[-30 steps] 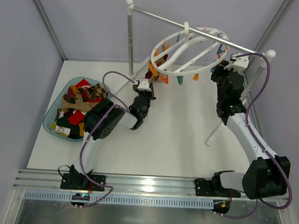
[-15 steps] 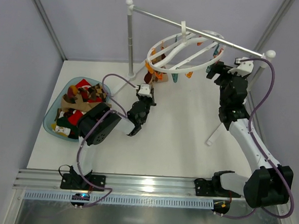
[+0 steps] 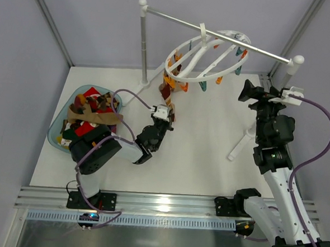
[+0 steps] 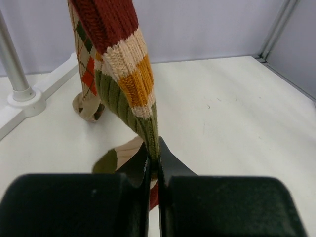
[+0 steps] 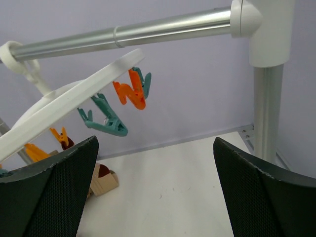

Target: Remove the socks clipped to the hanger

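Note:
The white ring hanger point(image 3: 200, 79) hangs tilted from the rail, with orange and teal clips round its rim. Its left side holds socks point(image 3: 167, 89). In the left wrist view, my left gripper point(image 4: 153, 154) is shut on the olive lower end of a striped red, cream and orange sock point(image 4: 123, 74), which runs taut up out of frame. An argyle sock point(image 4: 86, 74) hangs behind it. From above, the left gripper point(image 3: 169, 109) sits just below those socks. My right gripper point(image 3: 245, 92) stands open and empty to the right of the ring. Its wrist view shows the gripper point(image 5: 155, 143) below the rim point(image 5: 74, 101).
A blue bowl point(image 3: 54, 134) heaped with loose socks sits at the left of the table. The white stand's rail point(image 3: 226, 37) crosses above, with posts at the back left point(image 3: 143, 44) and right point(image 3: 290, 69). A teal clip point(image 5: 106, 118) and an orange clip point(image 5: 129, 94) hang empty.
The left gripper shut on the striped sock and drew back toward the near side. The right gripper opened and pulled away right from the hanger.

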You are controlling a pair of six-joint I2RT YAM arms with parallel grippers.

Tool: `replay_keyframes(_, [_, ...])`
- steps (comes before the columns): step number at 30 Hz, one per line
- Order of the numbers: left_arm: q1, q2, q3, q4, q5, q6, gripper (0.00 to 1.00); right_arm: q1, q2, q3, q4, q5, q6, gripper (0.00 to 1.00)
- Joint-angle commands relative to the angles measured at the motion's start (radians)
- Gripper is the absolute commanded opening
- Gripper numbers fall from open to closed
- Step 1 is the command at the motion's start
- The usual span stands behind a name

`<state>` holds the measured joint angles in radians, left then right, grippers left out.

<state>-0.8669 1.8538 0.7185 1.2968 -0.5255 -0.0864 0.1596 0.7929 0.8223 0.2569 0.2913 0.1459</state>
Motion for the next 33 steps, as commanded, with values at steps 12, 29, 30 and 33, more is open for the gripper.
replay_keyframes(12, [-0.19, -0.314, -0.152, 0.194, -0.065, 0.163, 0.0, 0.034, 0.037, 0.084, -0.091, -0.417, 0.021, 0.97])
replay_keyframes(29, [-0.198, -0.358, -0.165, 0.035, 0.072, 0.25, 0.0, 0.4, 0.284, 0.323, -0.218, -0.452, -0.132, 0.97])
replay_keyframes(30, [-0.198, -0.354, -0.165, 0.033, 0.068, 0.255, 0.0, 0.412, 0.322, 0.359, -0.24, -0.445, -0.135, 0.97])
replay_keyframes(33, [-0.198, -0.34, -0.156, -0.001, 0.071, 0.283, 0.0, 0.434, 0.386, 0.418, -0.289, -0.429, -0.14, 0.97])
